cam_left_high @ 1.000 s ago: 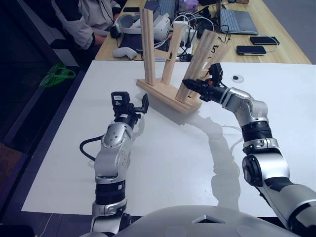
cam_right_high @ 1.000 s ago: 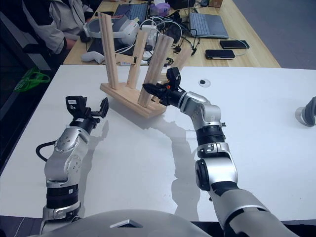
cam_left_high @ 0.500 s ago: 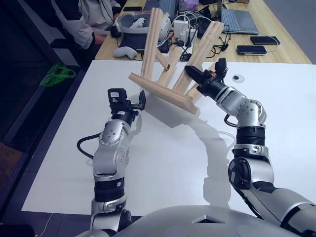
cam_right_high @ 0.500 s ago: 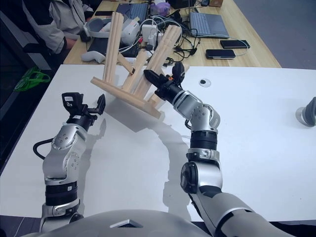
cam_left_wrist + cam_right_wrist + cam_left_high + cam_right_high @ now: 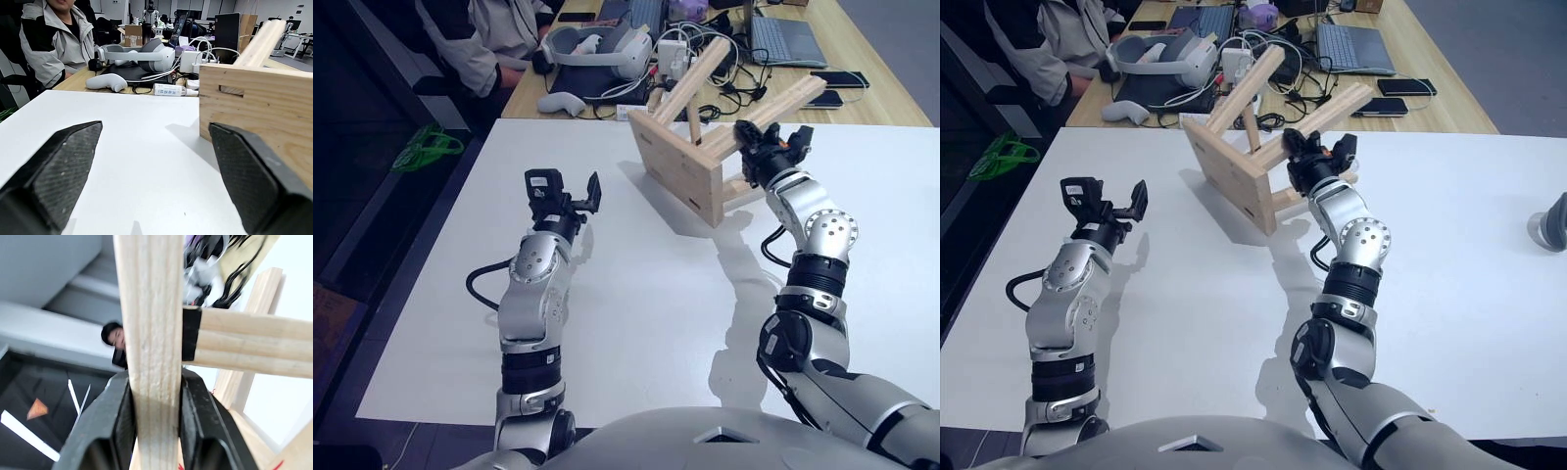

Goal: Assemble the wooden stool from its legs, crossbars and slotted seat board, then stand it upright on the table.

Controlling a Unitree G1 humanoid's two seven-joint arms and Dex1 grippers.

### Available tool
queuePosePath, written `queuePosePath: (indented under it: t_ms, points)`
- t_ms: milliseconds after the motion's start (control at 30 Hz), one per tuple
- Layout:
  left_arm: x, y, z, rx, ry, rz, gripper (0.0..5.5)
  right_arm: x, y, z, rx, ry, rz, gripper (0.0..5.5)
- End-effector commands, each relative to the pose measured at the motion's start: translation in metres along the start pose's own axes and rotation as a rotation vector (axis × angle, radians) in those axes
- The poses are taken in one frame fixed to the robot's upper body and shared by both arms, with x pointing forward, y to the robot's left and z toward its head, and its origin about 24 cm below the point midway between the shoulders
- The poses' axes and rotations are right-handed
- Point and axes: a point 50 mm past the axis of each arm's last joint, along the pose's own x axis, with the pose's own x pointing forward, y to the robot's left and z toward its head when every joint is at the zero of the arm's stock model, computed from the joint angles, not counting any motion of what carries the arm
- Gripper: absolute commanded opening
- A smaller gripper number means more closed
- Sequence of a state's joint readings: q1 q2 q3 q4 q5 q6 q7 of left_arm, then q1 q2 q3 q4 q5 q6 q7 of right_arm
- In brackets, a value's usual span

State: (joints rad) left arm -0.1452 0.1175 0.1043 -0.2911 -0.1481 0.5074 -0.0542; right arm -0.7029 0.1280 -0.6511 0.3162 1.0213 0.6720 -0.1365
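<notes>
The stool (image 5: 690, 162) sits toward the far edge of the white table (image 5: 636, 313), a little right of the middle, tipped well over. Its seat board (image 5: 674, 168) stands nearly on edge, with the lower corner looking to be down on the table, and the legs (image 5: 773, 103) point up and away to the right. Small slots (image 5: 231, 90) are cut through the board's face; the near one shows wood inside it.

The right gripper (image 5: 751, 149) is up among the legs just behind the board, its fingers (image 5: 198, 431) pinching one leg from both sides. A crossbar (image 5: 244, 350) meets that leg right above the grip. The arm and board hide the lowest leg for most of its length.

The left gripper (image 5: 567, 195) hangs over the table to the left of the stool, near it but apart, fingers (image 5: 63, 161) spread wide with nothing between them. From its wrist camera the seat board is cut off at the side, and only one leg tip shows above it.
</notes>
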Motion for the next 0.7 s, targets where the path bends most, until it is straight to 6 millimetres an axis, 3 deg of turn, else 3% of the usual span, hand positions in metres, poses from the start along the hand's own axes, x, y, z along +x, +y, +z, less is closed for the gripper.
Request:
queuePosePath:
  t_ms: [33, 433, 567, 700]
  points:
    - [0.004, 0.000, 0.001, 0.018, -0.002, -0.008, 4.05, 0.004, 0.017, -0.036, 0.311, -0.048, 0.052, 1.02]
    - [0.008, -0.001, 0.007, 0.051, -0.021, -0.038, 4.05, 0.002, -0.021, -0.050, 0.349, -0.018, -0.207, 1.02]
    - [0.009, 0.000, 0.008, 0.057, -0.026, -0.037, 4.05, -0.002, -0.046, -0.060, 0.269, 0.031, -0.390, 1.02]
    - [0.009, 0.000, 0.008, 0.059, -0.029, -0.035, 4.05, -0.006, -0.059, -0.065, 0.161, 0.096, -0.487, 1.05]
